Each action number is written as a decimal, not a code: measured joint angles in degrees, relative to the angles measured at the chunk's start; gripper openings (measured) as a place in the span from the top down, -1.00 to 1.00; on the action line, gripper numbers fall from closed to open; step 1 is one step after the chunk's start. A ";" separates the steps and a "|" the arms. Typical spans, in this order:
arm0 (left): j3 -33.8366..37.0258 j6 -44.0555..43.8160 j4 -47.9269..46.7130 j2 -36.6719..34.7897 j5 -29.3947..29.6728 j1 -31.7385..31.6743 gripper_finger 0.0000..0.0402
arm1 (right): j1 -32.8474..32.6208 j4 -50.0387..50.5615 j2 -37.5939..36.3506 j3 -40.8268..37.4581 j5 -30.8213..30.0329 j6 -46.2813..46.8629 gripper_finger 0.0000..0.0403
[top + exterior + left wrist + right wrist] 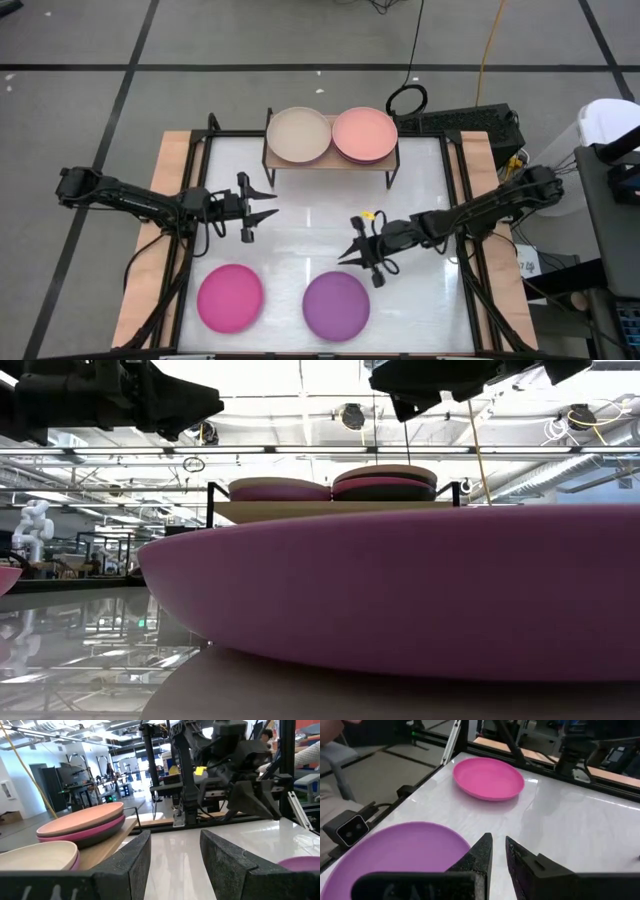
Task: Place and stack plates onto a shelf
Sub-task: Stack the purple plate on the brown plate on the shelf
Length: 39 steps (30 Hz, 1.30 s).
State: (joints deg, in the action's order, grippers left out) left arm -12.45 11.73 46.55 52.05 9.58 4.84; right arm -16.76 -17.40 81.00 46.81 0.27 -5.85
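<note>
Two plates are seen lying flat on the white table (420, 190) at its near edge: a magenta plate (230, 297) and a purple plate (336, 305), set apart from each other. The right gripper (362, 258) is held above the table just beyond the purple plate's far rim, its fingers (481, 851) parted by a narrow gap and clamped on nothing; in the right wrist view the purple plate is found directly beneath and beside the fingertips, with the magenta plate well ahead of them. The left gripper (262, 206) is poised over bare tabletop, its fingers (131, 857) spread apart and empty, the magenta plate lying well to one side of them. The shelf (385, 165) is placed ahead of the left fingers at the table's far edge. On its wooden top a beige plate (298, 134) is stacked over a pink-edged one, and beside it a pale pink plate (364, 133) is stacked on a magenta and a dark grey plate.
</note>
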 joint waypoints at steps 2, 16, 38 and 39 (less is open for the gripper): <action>0.00 -0.01 -0.01 0.00 0.00 0.00 0.12 | -0.35 0.26 0.99 0.72 -0.02 -1.57 0.80; 0.00 0.01 -0.01 0.00 0.00 0.00 0.12 | -1.71 0.68 4.03 2.68 -0.01 -1.48 0.45; 0.00 -1.75 -0.10 0.02 0.00 0.02 0.12 | -8.24 -0.76 6.58 -1.78 -1.93 13.81 0.31; 0.00 -1.75 -0.18 0.00 0.00 0.00 0.12 | -8.10 -1.29 7.22 -1.78 -1.92 14.31 0.31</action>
State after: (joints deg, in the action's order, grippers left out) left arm -12.45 9.98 46.37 52.05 9.58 4.84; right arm -24.86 -18.69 88.22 45.03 -1.65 8.47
